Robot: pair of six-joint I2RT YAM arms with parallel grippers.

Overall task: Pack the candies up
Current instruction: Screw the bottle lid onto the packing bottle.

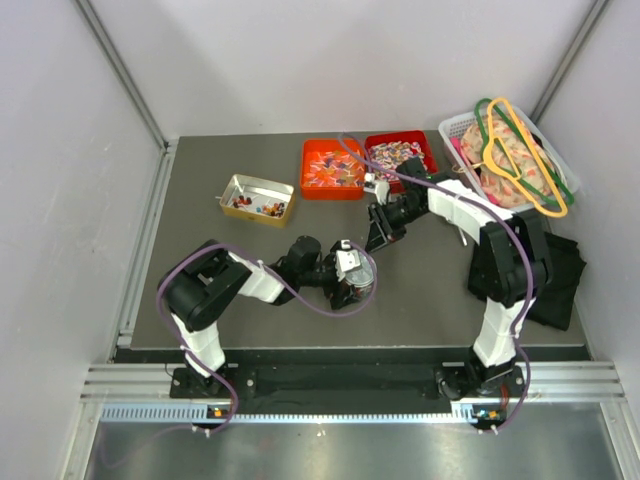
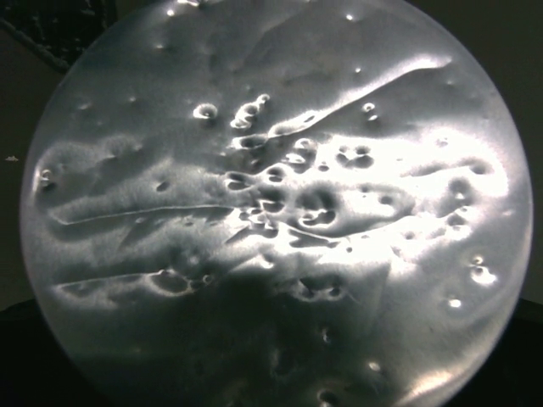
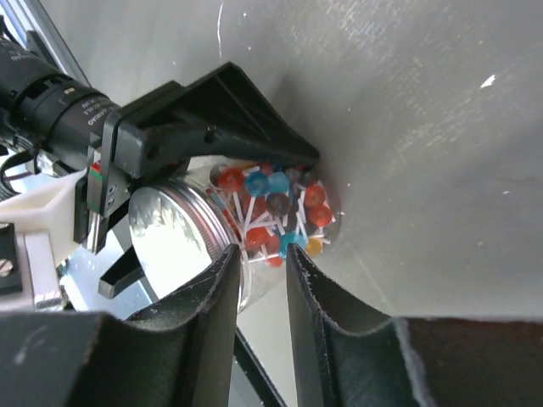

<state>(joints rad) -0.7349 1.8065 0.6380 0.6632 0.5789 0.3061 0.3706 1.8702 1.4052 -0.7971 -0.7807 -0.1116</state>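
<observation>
A clear glass jar with a silver lid holds small round candies on white sticks, in red, blue and orange. My left gripper is open around the jar, with one black finger lying along its side. The left wrist view shows only the dented lid. My right gripper hovers just off the jar's side, its jaws a narrow gap apart with nothing between them. From above, the right gripper is up and to the right of the jar.
A red tray piled with loose candies and an orange tray stand at the back. A metal tin with a few sweets is at the back left. A white basket with hangers and a black cloth lie on the right.
</observation>
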